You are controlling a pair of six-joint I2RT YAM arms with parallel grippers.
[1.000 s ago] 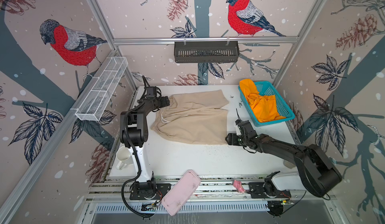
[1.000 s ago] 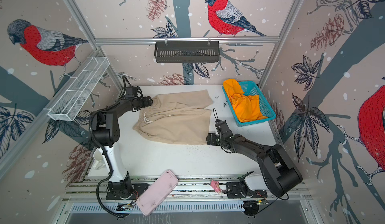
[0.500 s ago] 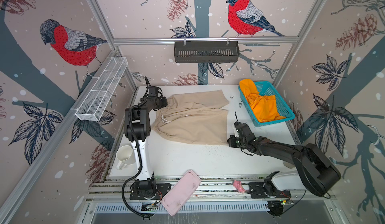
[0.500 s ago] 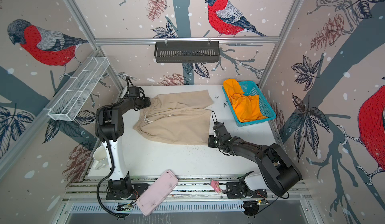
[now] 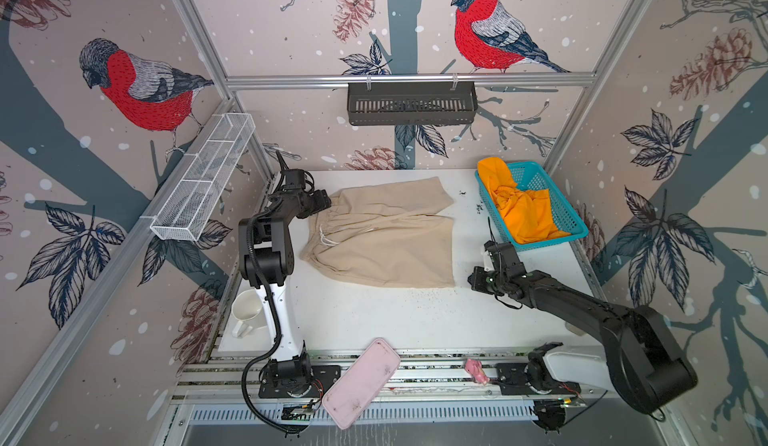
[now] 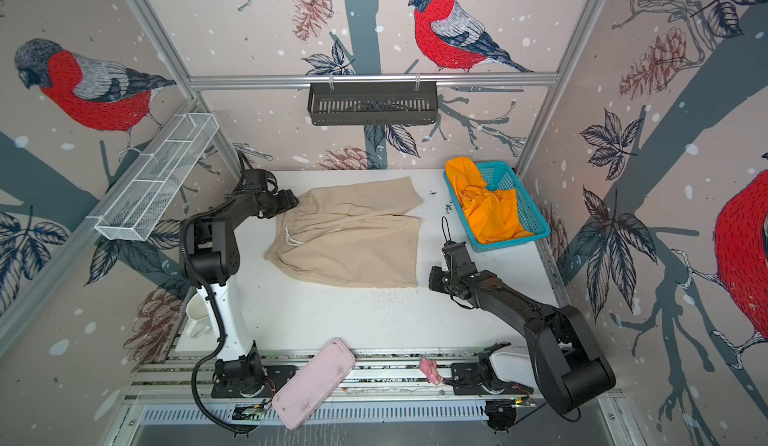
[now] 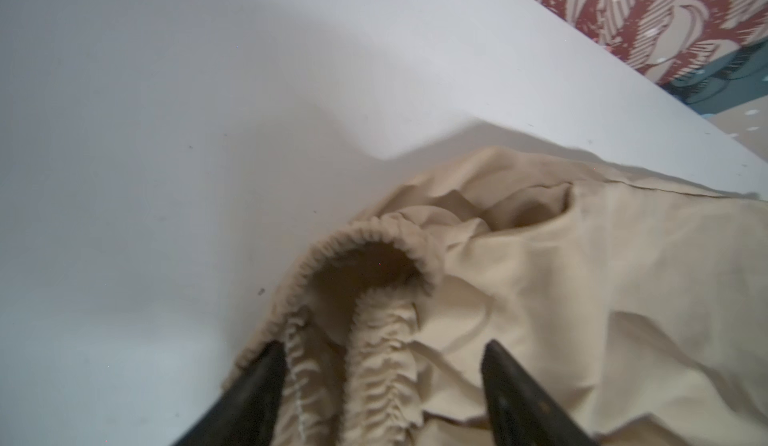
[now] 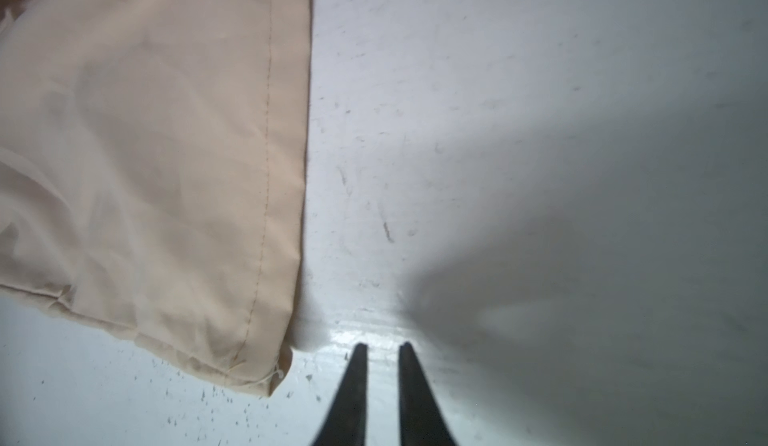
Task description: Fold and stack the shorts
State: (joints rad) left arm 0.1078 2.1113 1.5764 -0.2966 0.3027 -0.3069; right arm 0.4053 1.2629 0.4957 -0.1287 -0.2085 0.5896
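Beige shorts (image 5: 386, 236): lay flat on the white counter (image 5: 374, 319), waistband (image 5: 320, 232) toward the left arm, legs toward the right arm's side.
Orange shorts (image 5: 519, 211): sat crumpled in the teal basket (image 5: 534, 178) at the counter's far right corner, one end draped over the rim.
Left hand (image 7: 383, 343): at the waistband's far end, fingers (image 7: 257, 390) spread wide astride the gathered elastic, clamping nothing.
Right hand (image 8: 383, 346): just off the near leg's hem corner (image 8: 274, 377), fingers (image 8: 353, 390) barely parted and empty. The tips were possibly touching the counter, hard to tell.
Specks (image 5: 415, 294): dark, scattered by that hem.

Open front, blocked corners
Bare table (image 5: 395, 319) lies open before the beige shorts (image 5: 386, 240); teal basket (image 5: 569, 219) fills the far right corner, mug (image 5: 245, 311) the near left.
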